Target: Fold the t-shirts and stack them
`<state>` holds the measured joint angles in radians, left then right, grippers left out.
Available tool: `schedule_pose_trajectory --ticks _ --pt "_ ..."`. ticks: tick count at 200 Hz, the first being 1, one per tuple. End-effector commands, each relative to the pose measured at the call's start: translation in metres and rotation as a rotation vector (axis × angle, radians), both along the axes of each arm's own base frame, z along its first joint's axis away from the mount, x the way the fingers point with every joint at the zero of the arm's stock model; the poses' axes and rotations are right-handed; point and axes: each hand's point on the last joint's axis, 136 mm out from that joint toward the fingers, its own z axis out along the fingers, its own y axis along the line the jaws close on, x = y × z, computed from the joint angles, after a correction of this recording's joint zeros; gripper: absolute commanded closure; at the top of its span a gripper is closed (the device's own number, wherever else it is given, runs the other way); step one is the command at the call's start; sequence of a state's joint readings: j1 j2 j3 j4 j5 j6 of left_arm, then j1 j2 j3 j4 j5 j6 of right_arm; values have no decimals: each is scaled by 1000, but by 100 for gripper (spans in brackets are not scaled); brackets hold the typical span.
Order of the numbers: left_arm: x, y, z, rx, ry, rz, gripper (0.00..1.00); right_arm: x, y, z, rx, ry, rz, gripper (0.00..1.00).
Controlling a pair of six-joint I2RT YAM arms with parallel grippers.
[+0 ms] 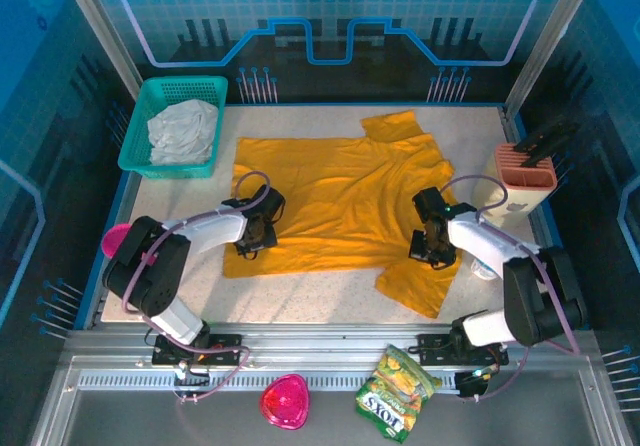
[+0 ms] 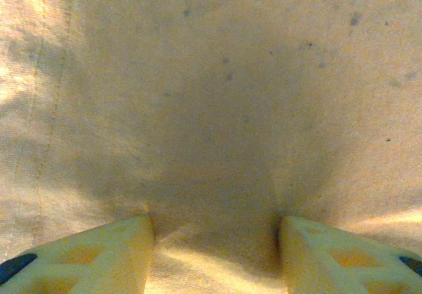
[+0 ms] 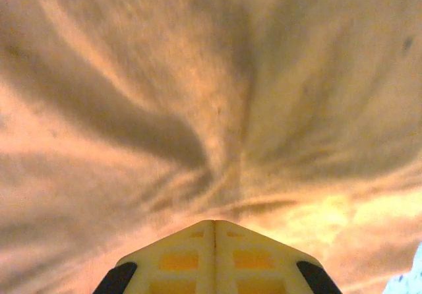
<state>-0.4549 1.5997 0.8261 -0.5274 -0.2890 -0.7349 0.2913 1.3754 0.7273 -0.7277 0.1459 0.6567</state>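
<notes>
A plain mustard-orange short-sleeved t-shirt (image 1: 340, 191) of thin soft cloth is lying spread out flat across the middle of the pale speckled desk (image 1: 300, 291). One sleeve is pointing toward the upper centre of the top view and the other is reaching toward the lower right. Its left edge is lying straight, and light creases are running across its body.

The left arm (image 1: 200, 231) is reaching onto the shirt's left side. Its jaws are standing apart, with the tips pressing down on smooth cloth (image 2: 217, 109). The right arm (image 1: 480, 241) is reaching onto the shirt's right side. Its jaws are closing together on the cloth (image 3: 198, 109), and the folds are gathering toward their tips.

A teal plastic basket (image 1: 135, 131) holding crumpled white cloth (image 1: 183, 131) is sitting at the upper left of the desk. A salmon-coloured slotted rack (image 1: 525, 171) is standing at the right edge. Blue panelled walls are enclosing the desk.
</notes>
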Motion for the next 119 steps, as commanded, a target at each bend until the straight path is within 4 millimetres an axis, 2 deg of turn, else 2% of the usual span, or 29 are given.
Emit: schedule_pose_trajectory --ticks 1,29,49,61,76,95,119 --pt "-52 17 -12 41 178 21 45 -23 5 4 28 35 -23 100" --pt "-41 18 6 52 120 7 37 -25 0 20 15 -3 -19 97" --pt "-26 15 27 53 60 -6 28 -33 -2 25 8 11 -16 79" --pt "-17 14 41 58 25 -11 23 -40 -1 24 11 26 -11 67" --pt "-8 13 58 59 -16 -17 19 -47 -1 19 0 37 -10 58" --pt "1 10 74 52 -55 -29 17 -49 -1 11 -11 58 -12 54" --pt "5 9 86 50 -74 -42 16 -48 3 1 -26 94 1 55"
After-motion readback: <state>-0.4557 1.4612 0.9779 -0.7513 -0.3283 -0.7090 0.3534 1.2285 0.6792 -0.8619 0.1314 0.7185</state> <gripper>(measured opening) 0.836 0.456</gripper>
